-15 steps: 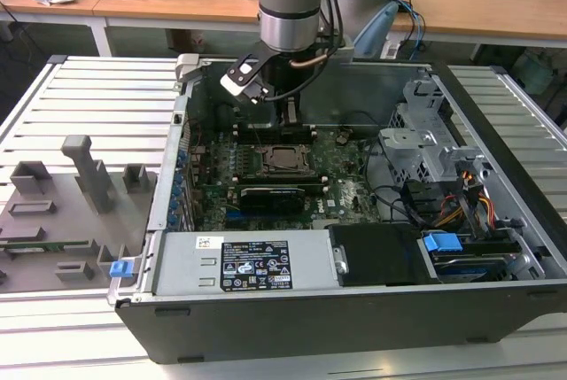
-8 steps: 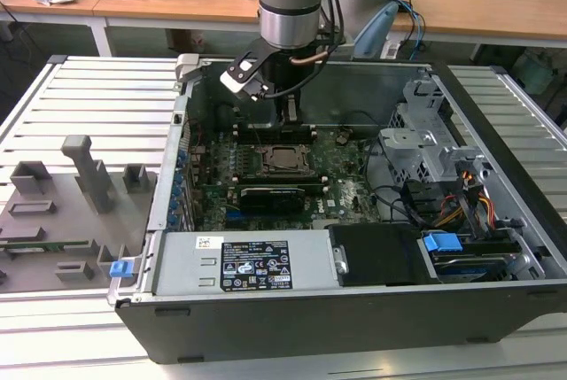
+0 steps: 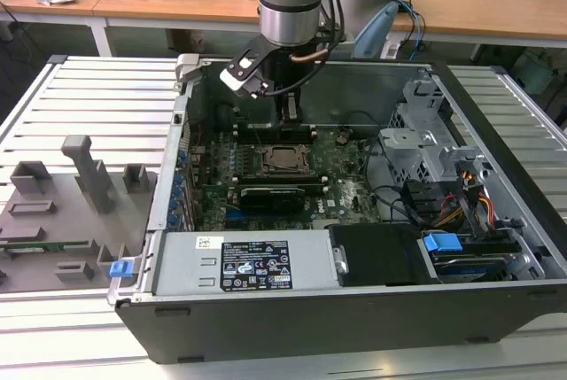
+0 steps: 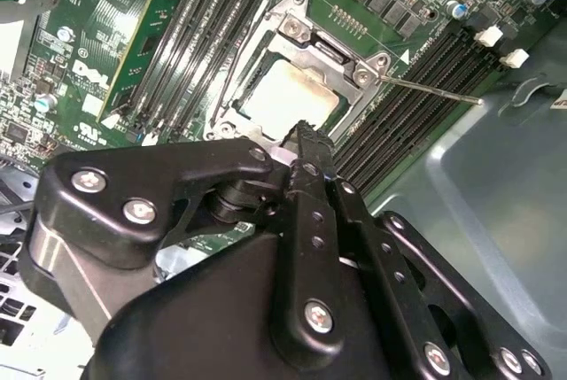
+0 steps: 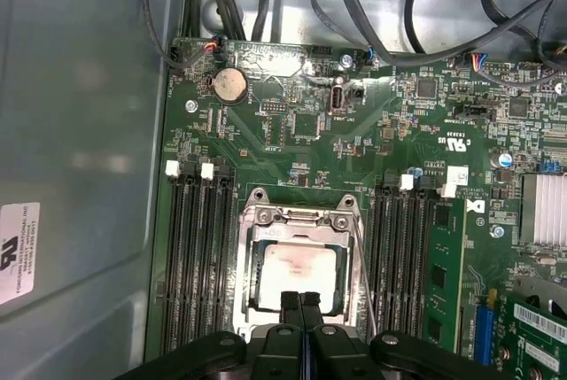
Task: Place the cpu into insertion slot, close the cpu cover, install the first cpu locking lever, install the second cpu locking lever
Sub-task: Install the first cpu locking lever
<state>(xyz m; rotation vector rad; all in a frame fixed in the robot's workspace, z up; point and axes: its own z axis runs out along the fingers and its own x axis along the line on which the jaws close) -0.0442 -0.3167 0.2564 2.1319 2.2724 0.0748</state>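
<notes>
Green motherboard [image 5: 292, 132] lies flat in the open case [image 3: 354, 309], which sits on a slatted metal tabletop [image 3: 89, 96]. We see the cpu [image 5: 297, 275] seated in the socket [image 3: 285, 159], silver face up with a pale smear across it. The cover [image 5: 297, 217] is folded down over it, its frame lying around the chip so that the metal shows through the window. The pincer [image 5: 299, 302] hangs right at the socket's edge, its two black fingers pressed together with nothing between them; whether the tips touch the frame we cannot tell. In the second wrist view a thin lever [image 4: 434, 90] runs out from a socket corner, angled away over the black memory slots [image 5: 190, 256]. In the exterior view the arm reaches down into the case on the socket's far side.
</notes>
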